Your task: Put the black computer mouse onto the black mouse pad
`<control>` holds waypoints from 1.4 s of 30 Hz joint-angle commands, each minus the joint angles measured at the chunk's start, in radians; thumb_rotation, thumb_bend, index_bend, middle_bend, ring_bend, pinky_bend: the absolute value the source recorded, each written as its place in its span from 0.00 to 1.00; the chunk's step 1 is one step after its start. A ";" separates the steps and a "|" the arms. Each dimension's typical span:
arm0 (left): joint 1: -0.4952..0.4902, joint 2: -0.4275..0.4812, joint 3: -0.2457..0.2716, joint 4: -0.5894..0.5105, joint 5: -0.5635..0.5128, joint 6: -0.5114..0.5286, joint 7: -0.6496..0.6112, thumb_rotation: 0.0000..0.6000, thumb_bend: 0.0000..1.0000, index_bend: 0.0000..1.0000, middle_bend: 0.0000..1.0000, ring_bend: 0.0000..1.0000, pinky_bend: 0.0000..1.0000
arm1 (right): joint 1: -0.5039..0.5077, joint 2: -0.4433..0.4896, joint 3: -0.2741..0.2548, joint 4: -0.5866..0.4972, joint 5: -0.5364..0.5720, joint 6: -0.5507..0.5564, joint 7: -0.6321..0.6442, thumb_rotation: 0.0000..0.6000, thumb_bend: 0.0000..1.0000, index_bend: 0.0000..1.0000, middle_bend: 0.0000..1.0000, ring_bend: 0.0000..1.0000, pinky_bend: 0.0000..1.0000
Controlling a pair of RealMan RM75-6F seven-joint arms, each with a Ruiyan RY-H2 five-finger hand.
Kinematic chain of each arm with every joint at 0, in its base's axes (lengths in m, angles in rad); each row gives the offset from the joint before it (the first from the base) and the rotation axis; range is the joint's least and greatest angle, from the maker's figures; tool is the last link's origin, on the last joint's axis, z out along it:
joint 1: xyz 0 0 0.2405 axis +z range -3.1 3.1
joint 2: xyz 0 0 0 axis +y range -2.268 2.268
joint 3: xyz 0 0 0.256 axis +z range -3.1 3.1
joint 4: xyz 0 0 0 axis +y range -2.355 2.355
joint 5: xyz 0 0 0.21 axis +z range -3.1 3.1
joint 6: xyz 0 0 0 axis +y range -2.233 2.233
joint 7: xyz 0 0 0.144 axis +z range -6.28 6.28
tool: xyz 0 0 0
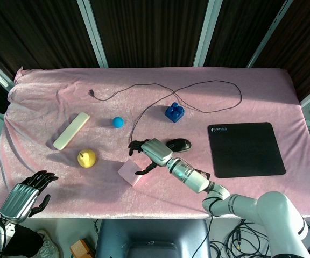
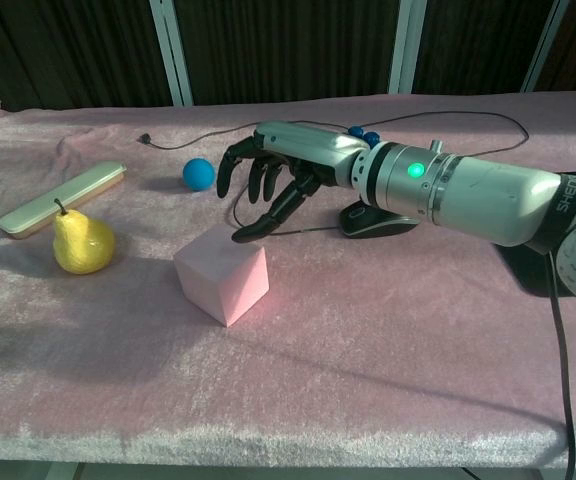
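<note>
The black computer mouse [image 1: 178,144] lies on the pink cloth, its cord running toward the back; the chest view shows the mouse [image 2: 376,222] partly behind my right forearm. The black mouse pad [image 1: 245,149] lies flat to the right of it with nothing on it. My right hand [image 1: 148,152] hovers just left of the mouse, above a pink cube [image 1: 130,173], fingers apart and holding nothing; this right hand [image 2: 273,178] is in the chest view too. My left hand [image 1: 27,193] hangs open at the table's near left edge.
A yellow pear [image 1: 86,157], a cream-coloured case [image 1: 71,130], a small blue ball [image 1: 117,122] and a blue toy brick [image 1: 174,112] lie on the cloth. The mouse cord [image 1: 209,83] loops across the back of the table.
</note>
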 commanded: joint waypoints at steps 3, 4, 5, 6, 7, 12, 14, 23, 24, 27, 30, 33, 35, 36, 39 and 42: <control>0.000 -0.001 0.000 -0.001 0.002 0.001 0.003 1.00 0.49 0.26 0.23 0.17 0.39 | -0.031 0.022 -0.004 0.026 0.021 0.022 -0.063 1.00 0.21 0.52 0.37 0.46 0.51; 0.000 -0.001 0.000 -0.001 0.002 0.000 0.004 1.00 0.49 0.26 0.23 0.17 0.39 | -0.037 0.026 -0.005 0.032 0.028 0.023 -0.071 1.00 0.21 0.51 0.37 0.46 0.51; 0.000 -0.002 0.000 -0.001 0.001 -0.001 0.005 1.00 0.49 0.26 0.23 0.17 0.39 | -0.044 0.031 -0.005 0.038 0.034 0.024 -0.077 1.00 0.21 0.51 0.37 0.46 0.51; -0.001 -0.002 0.001 -0.001 0.002 -0.003 0.007 1.00 0.49 0.26 0.23 0.17 0.39 | -0.053 0.036 -0.006 0.047 0.043 0.025 -0.084 1.00 0.21 0.51 0.37 0.46 0.51; -0.001 -0.002 0.001 -0.001 0.002 -0.004 0.007 1.00 0.49 0.26 0.23 0.17 0.39 | -0.060 0.040 -0.006 0.055 0.049 0.027 -0.090 1.00 0.21 0.51 0.37 0.46 0.51; -0.002 -0.005 0.001 -0.002 0.002 -0.006 0.014 1.00 0.49 0.26 0.23 0.17 0.39 | -0.100 0.057 -0.003 0.100 0.083 0.041 -0.120 1.00 0.21 0.49 0.37 0.47 0.51; -0.002 -0.005 0.001 -0.003 0.001 -0.007 0.017 1.00 0.49 0.26 0.23 0.17 0.39 | -0.110 0.067 -0.008 0.107 0.089 0.035 -0.128 1.00 0.21 0.48 0.37 0.47 0.50; -0.003 -0.006 0.001 -0.005 -0.001 -0.012 0.021 1.00 0.49 0.26 0.23 0.17 0.39 | -0.146 0.097 -0.043 0.145 0.087 0.023 -0.230 1.00 0.22 0.43 0.37 0.46 0.50; -0.004 -0.006 0.001 -0.005 0.000 -0.013 0.021 1.00 0.49 0.26 0.23 0.17 0.39 | -0.148 0.099 -0.045 0.149 0.090 0.016 -0.239 1.00 0.22 0.43 0.37 0.46 0.50; -0.004 -0.006 0.001 -0.005 -0.001 -0.013 0.021 1.00 0.49 0.26 0.23 0.17 0.39 | -0.151 0.099 -0.048 0.159 0.097 -0.004 -0.253 1.00 0.22 0.42 0.37 0.46 0.50; -0.004 -0.006 0.000 -0.005 -0.004 -0.012 0.020 1.00 0.49 0.26 0.23 0.17 0.39 | -0.152 0.099 -0.054 0.170 0.099 -0.023 -0.265 1.00 0.22 0.42 0.37 0.46 0.50; -0.005 -0.006 0.000 -0.005 -0.004 -0.015 0.021 1.00 0.49 0.26 0.23 0.17 0.39 | -0.149 0.094 -0.057 0.183 0.104 -0.048 -0.276 1.00 0.22 0.42 0.37 0.46 0.50; -0.005 -0.006 0.001 -0.006 -0.004 -0.016 0.022 1.00 0.49 0.26 0.23 0.17 0.39 | -0.147 0.088 -0.056 0.191 0.108 -0.061 -0.279 1.00 0.22 0.42 0.37 0.46 0.50; -0.005 -0.006 0.001 -0.006 -0.004 -0.015 0.023 1.00 0.49 0.26 0.23 0.17 0.39 | -0.146 0.084 -0.055 0.195 0.109 -0.067 -0.279 1.00 0.22 0.42 0.37 0.46 0.50; -0.004 -0.006 0.000 -0.005 -0.004 -0.012 0.022 1.00 0.49 0.26 0.23 0.17 0.39 | -0.142 0.074 -0.055 0.206 0.108 -0.078 -0.274 1.00 0.22 0.42 0.37 0.46 0.50; -0.003 -0.006 0.000 -0.006 -0.006 -0.011 0.022 1.00 0.49 0.26 0.23 0.17 0.39 | -0.138 0.061 -0.055 0.220 0.105 -0.084 -0.271 1.00 0.22 0.42 0.37 0.46 0.50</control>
